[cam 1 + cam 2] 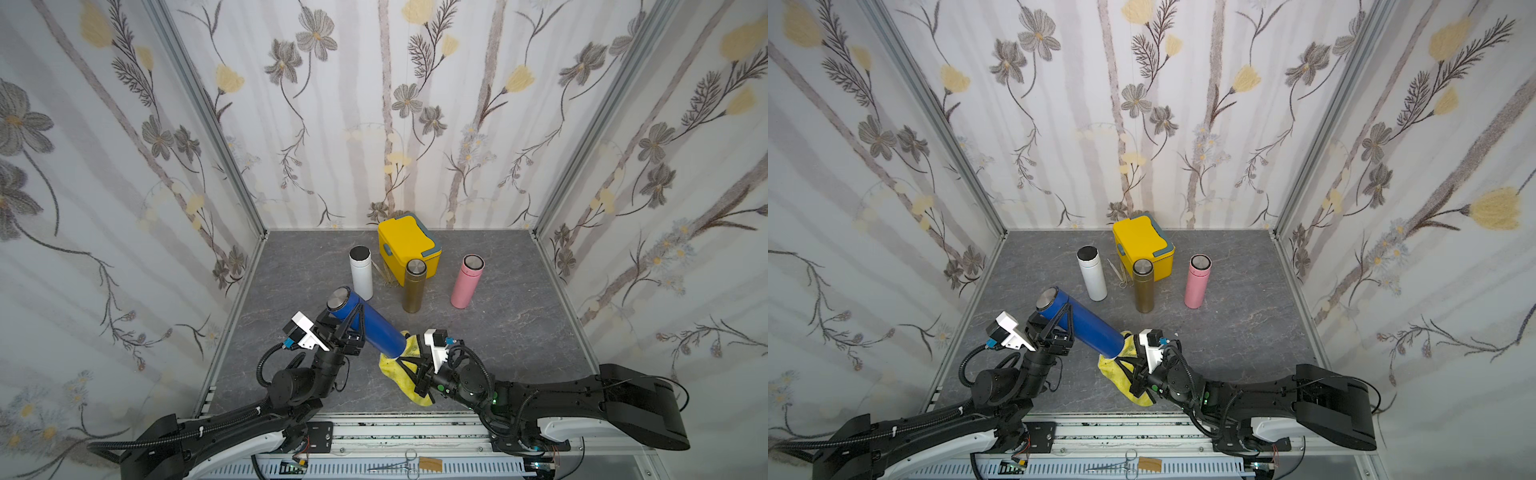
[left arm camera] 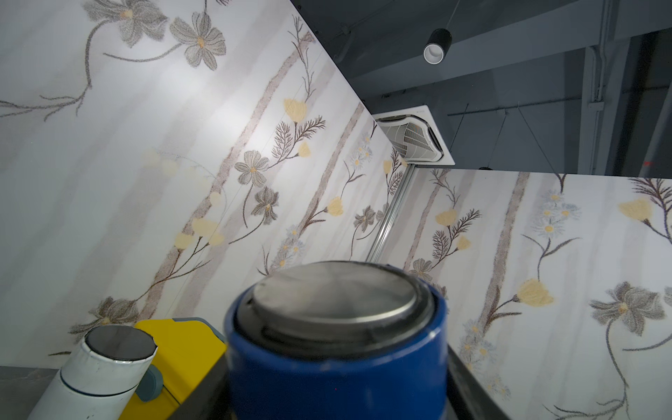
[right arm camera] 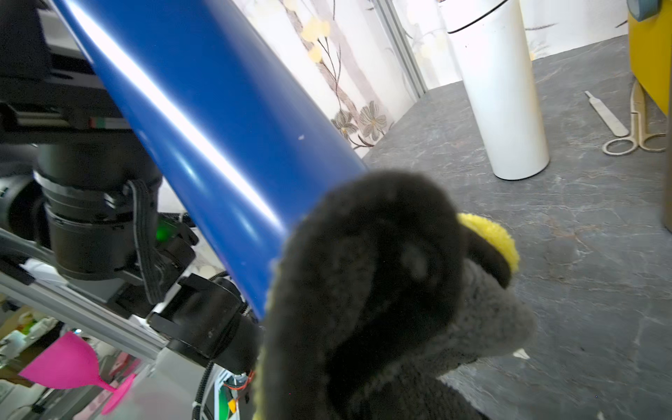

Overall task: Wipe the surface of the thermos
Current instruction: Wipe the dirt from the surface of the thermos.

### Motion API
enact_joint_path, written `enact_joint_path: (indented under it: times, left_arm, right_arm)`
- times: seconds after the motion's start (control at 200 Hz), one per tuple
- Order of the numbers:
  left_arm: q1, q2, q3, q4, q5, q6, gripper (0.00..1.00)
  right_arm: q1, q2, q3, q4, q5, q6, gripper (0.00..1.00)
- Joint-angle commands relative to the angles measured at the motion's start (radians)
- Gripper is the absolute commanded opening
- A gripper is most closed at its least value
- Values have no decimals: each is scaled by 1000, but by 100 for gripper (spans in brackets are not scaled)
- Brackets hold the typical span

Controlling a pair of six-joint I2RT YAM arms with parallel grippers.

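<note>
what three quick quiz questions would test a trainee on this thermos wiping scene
1. True or false: the blue thermos stands upright, untouched.
2. What does the right gripper hold? A) a sponge B) a yellow cloth C) nothing
3. How many other thermoses stand upright behind the blue one, and which colours?
Key: 1 false, it is tilted, with the left gripper shut on it. 2 B. 3 three: a white thermos, a bronze thermos, a pink thermos.
</note>
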Motion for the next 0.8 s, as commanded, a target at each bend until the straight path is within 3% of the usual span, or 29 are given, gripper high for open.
enact_joint_path:
  times: [0.0,0.245,0.4,0.51,0.635,0.794]
  left_arm:
    - [2,-1,-15,166,46,41,0]
    - [1,-4,-27,172,161,53,0]
    - [1,-3,-39,200,216,46,0]
    - [0,-12,-46,209,218,34,0]
    - [1,-20,-46,204,219,27,0]
    - [1,-12,-62,247,213,28,0]
  right_arm:
    - [-17,-5,-9,201,-79,60,0]
    - [-10,59,59,187,-127,64,0]
    - [-14,133,52,308,-150,68,0]
    - [-74,81,-17,345,-141,96,0]
    - [-89,48,0,248,-146,96,0]
    - [-33,159,57,296,-174,91,0]
